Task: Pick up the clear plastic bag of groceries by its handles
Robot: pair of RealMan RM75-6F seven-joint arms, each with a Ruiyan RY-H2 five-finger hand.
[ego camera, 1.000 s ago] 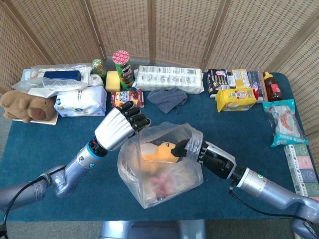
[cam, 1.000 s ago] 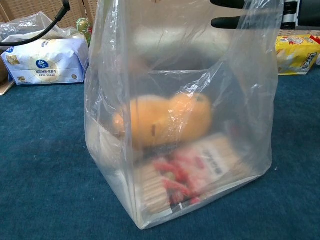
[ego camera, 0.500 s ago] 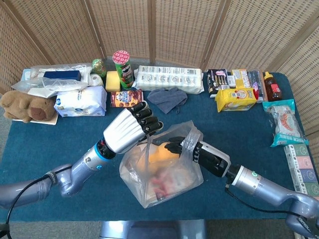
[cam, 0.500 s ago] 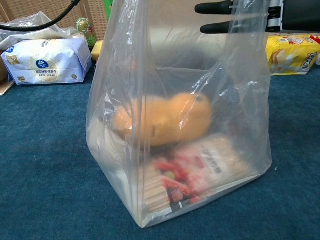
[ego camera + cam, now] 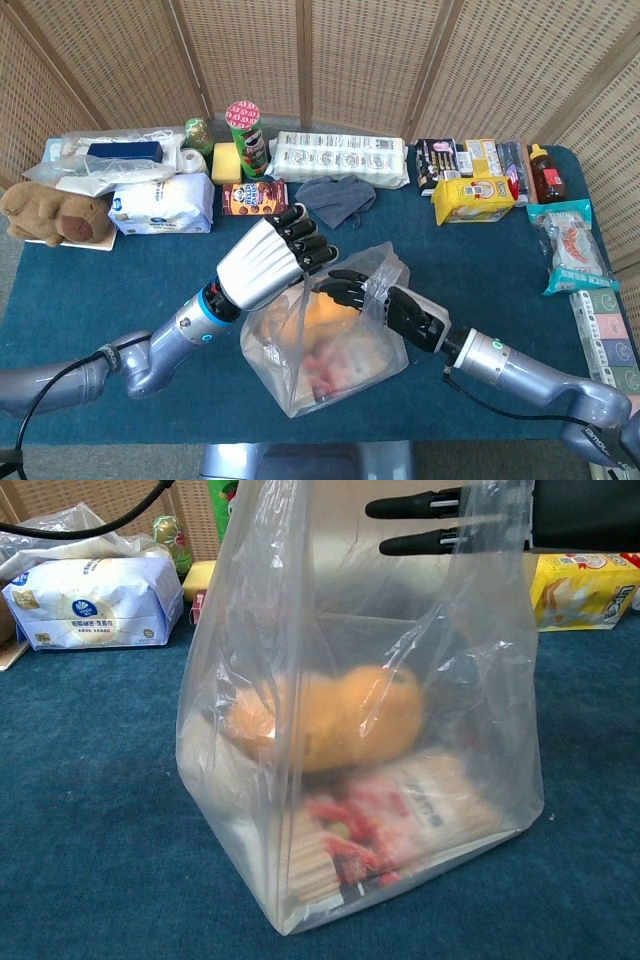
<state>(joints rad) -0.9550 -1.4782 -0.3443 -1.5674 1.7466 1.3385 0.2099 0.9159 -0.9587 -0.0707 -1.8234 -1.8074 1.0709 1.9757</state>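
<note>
The clear plastic bag (image 5: 322,352) stands on the blue table (image 5: 100,280) and fills the chest view as the bag (image 5: 360,780). Inside lie an orange soft item (image 5: 335,720) and a red-printed packet (image 5: 385,825). My silver left hand (image 5: 270,265) is over the bag's left top, its curled fingers (image 5: 308,243) pinching the left handle, which runs up taut to them. My black right hand (image 5: 385,300) has the right handle (image 5: 383,274) bunched around it. Its fingers (image 5: 425,522) reach straight leftward across the bag's mouth.
Groceries line the table's back: a white sack (image 5: 160,205), a green can (image 5: 245,138), a long white pack (image 5: 340,158), a grey cloth (image 5: 335,198) and yellow boxes (image 5: 470,195). A plush bear (image 5: 50,215) sits at the left edge, packets (image 5: 570,245) at the right.
My left hand has moved right, over the bag's top. My right hand has pushed further left across the mouth. The bag's top has drawn narrower and its left wall stands straighter.
</note>
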